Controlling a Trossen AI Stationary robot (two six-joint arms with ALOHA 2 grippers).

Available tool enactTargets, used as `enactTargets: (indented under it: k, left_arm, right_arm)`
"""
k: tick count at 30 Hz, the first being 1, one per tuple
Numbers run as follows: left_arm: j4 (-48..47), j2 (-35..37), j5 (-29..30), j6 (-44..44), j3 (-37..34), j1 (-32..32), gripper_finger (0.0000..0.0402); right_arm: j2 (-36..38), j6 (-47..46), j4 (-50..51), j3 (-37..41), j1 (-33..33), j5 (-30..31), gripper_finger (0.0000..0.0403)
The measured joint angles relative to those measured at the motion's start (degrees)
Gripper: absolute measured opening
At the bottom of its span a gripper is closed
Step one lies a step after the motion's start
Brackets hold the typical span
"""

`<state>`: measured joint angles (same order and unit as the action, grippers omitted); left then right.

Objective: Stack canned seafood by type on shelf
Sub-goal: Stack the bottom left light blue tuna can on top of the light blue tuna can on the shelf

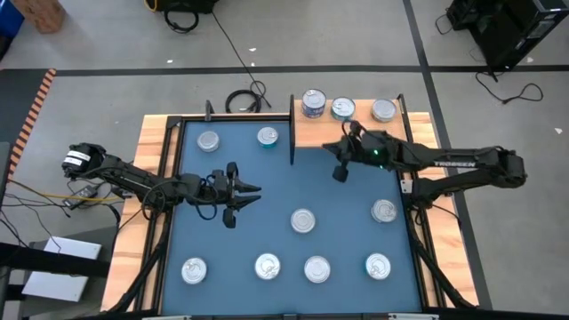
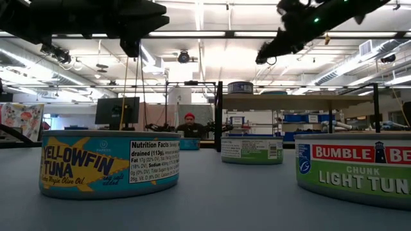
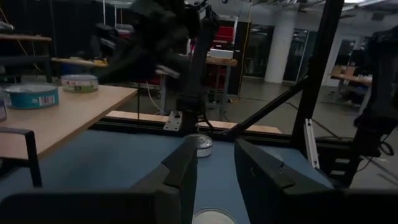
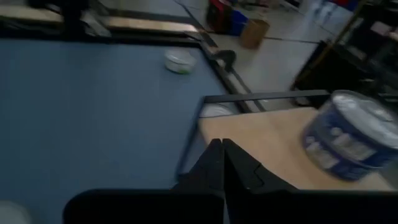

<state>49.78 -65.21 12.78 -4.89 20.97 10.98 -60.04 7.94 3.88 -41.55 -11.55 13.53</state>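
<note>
Your right gripper (image 1: 339, 172) hangs above the mat (image 1: 267, 200) at about 1 o'clock from its centre, just off the shelf (image 1: 356, 133) edge; its fingers (image 4: 221, 163) are pressed together with nothing between them. Your left gripper (image 1: 249, 197) sits at 9 o'clock from centre, fingers (image 3: 261, 171) parted a narrow gap, empty. Three tins (image 1: 313, 104) stand in a row along the shelf's 12 o'clock edge. Two more tins lie on the mat at 11 o'clock (image 1: 208, 140), one near centre (image 1: 303, 220), one at 3 o'clock (image 1: 383, 211), four along the 6 o'clock edge (image 1: 267, 266).
</note>
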Motion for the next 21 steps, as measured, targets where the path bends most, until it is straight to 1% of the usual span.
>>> enactTargets:
  k: [5,10,17,21]
  left_arm:
    - [-0.26,0.00,0.01,1.68,0.00,0.00,0.0110]
    - [-0.66,0.00,-1.04,1.67,0.00,0.00,0.0103]
    - [-1.41,-0.01,-1.48,1.85,0.01,0.00,0.0080]
    - [-1.68,-0.02,-1.75,3.24,0.02,0.00,0.0067]
  right_arm:
    - [1.74,-4.30,-0.11,0.84,6.66,0.29,0.0002]
    - [1.05,-6.24,0.26,0.84,13.36,0.54,0.0002]
    - [-0.83,-10.89,4.25,0.84,21.83,7.41,0.0002]
    - [-1.79,-15.06,5.83,0.84,25.38,8.32,0.0003]
